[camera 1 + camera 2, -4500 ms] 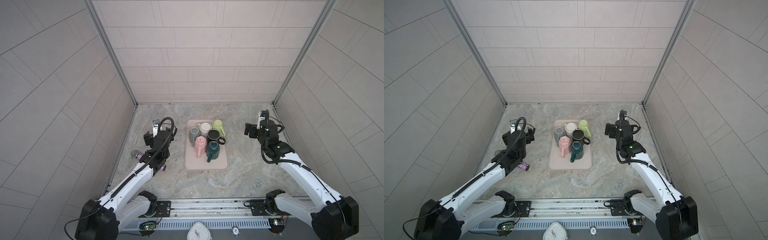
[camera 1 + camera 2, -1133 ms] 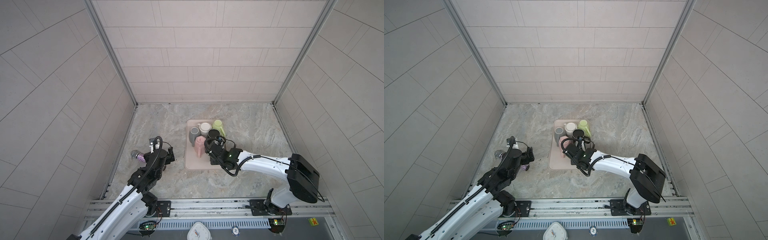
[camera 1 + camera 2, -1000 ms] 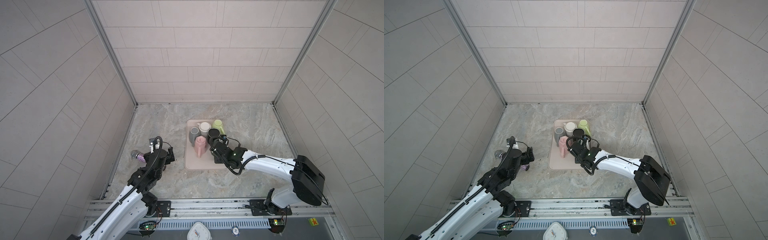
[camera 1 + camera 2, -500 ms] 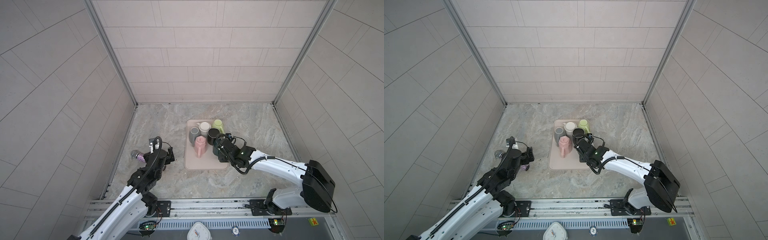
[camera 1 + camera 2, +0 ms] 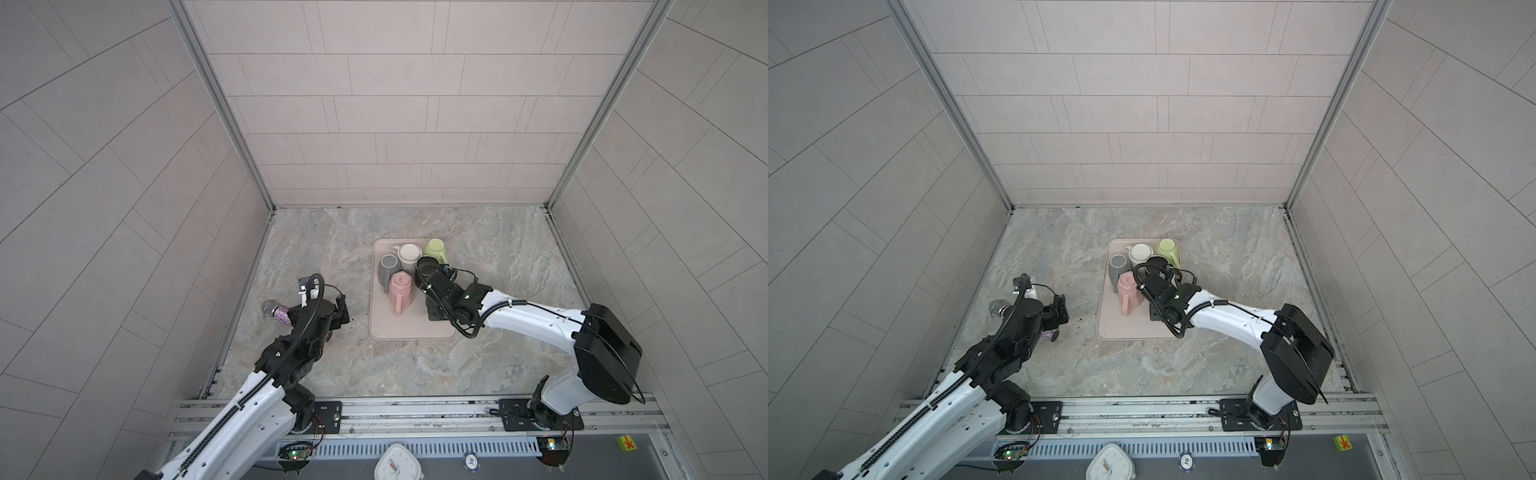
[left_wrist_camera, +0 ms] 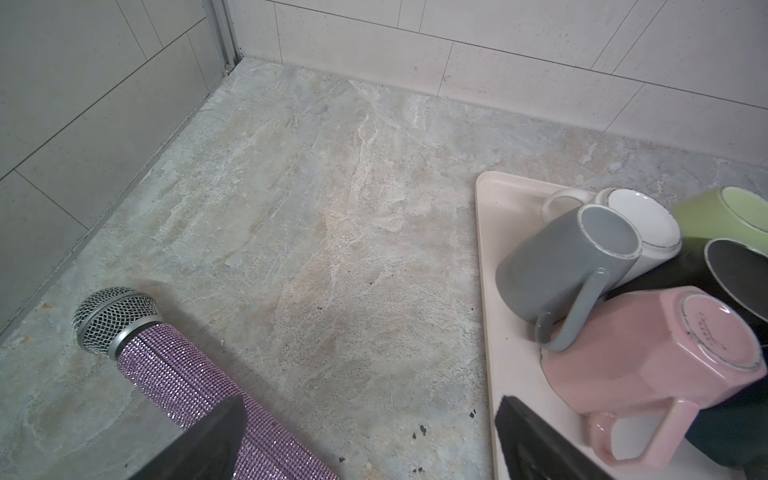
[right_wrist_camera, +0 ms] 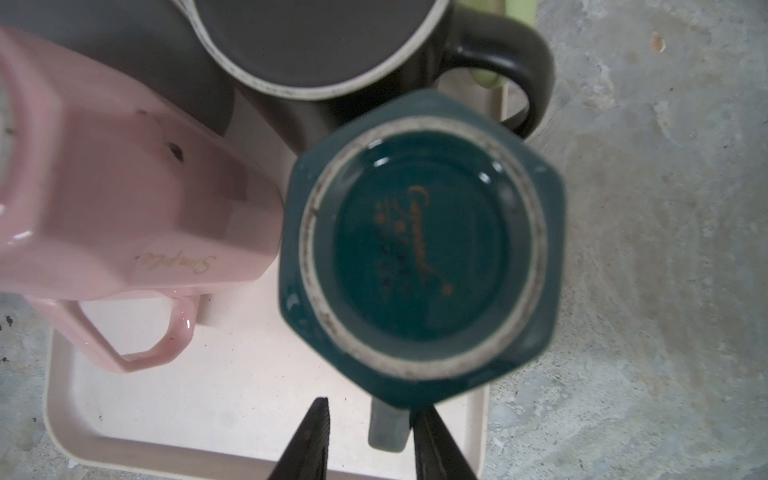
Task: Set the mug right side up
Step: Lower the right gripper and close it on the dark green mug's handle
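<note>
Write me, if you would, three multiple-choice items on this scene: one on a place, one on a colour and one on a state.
1. Where does the microphone lie relative to the tray?
A. On it
B. On the table, to its left in both top views
C. Behind it, against the back wall

2. What colour is the mug nearest the right hand?
A. Pink
B. Grey
C. Teal

3. How does that mug stand?
A. Upside down, base up
B. Upright, mouth up
C. On its side

Key: 1 B, it rests on bare stone left of the tray; 2 C, the right wrist view shows a teal body; 3 A, its ringed, stamped base faces that camera.
</note>
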### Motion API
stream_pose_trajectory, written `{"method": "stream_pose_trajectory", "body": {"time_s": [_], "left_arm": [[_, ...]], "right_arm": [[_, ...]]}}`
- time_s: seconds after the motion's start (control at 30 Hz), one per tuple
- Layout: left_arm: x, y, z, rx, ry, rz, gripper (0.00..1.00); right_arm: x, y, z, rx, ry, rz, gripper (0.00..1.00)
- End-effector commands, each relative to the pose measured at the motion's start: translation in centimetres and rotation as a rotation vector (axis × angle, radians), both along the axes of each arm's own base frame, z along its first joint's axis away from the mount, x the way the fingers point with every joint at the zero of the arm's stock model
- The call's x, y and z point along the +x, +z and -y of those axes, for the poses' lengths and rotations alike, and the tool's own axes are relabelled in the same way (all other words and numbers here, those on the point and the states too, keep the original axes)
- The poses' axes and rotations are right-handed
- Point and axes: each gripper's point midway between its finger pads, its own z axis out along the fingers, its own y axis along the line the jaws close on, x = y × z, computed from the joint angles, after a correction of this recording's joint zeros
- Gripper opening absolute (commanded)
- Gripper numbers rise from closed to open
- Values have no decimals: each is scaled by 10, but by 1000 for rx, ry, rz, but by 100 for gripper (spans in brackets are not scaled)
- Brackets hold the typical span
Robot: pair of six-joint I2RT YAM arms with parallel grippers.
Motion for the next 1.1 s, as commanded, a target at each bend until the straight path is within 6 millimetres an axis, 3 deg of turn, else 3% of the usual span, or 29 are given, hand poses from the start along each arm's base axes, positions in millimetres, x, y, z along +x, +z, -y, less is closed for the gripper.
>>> {"method": "stream_pose_trajectory", "body": {"time_s": [0.0,1.07], "left_arm": [[0,-2,1,0,-8,11,100],[-3,-6,-1,3,-11,32,100]], "right_arm": [[-1,-1,8,-42,-18,-15,35],[14,-12,29,-140,14,-139,23]]}}
